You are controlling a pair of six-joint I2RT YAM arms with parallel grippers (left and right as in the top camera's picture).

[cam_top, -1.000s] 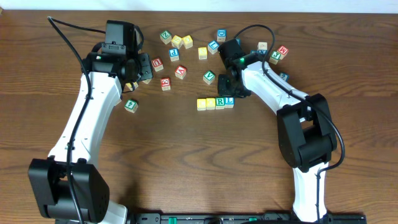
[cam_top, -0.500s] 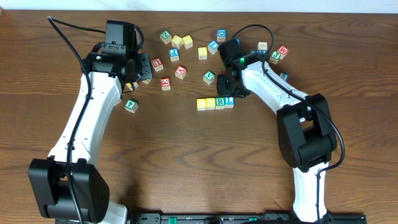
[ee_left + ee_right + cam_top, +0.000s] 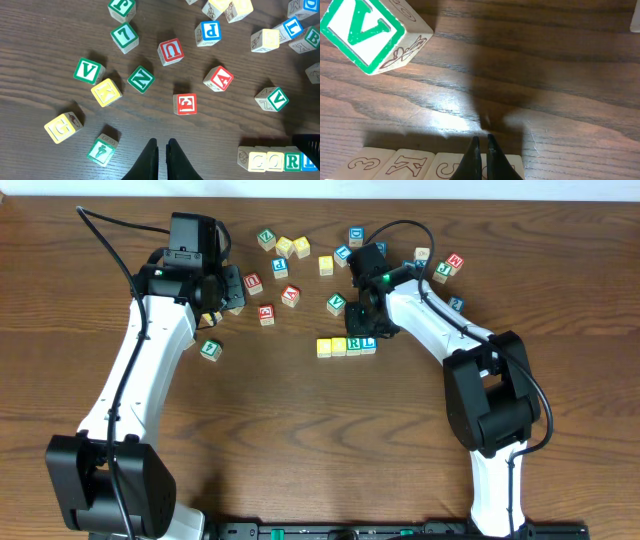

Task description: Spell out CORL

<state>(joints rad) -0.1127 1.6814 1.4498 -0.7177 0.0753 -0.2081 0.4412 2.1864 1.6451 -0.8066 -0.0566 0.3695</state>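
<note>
Four cubes stand in a touching row [image 3: 346, 345] at the table's middle. From left to right they are two yellow-faced cubes, a white cube with a green R [image 3: 354, 343] and one with a blue L [image 3: 369, 342]. In the left wrist view the row [image 3: 272, 161] reads C, O, R, with the L end partly hidden by a dark gripper part. My right gripper [image 3: 365, 328] hangs shut and empty just behind the row, its tips [image 3: 483, 137] over the cubes' back faces. My left gripper [image 3: 238, 290] is far left among loose cubes, shut [image 3: 162, 142] on nothing.
Loose cubes lie scattered behind the row: a green V cube [image 3: 365, 30], red U [image 3: 170, 51], red A [image 3: 218, 78], red E [image 3: 185, 104], green N [image 3: 141, 79] and a green picture cube [image 3: 102, 150]. More cubes sit behind the right arm [image 3: 447, 267].
My right arm has shifted slightly to the left behind the row. The cubes and the left arm have not moved.
</note>
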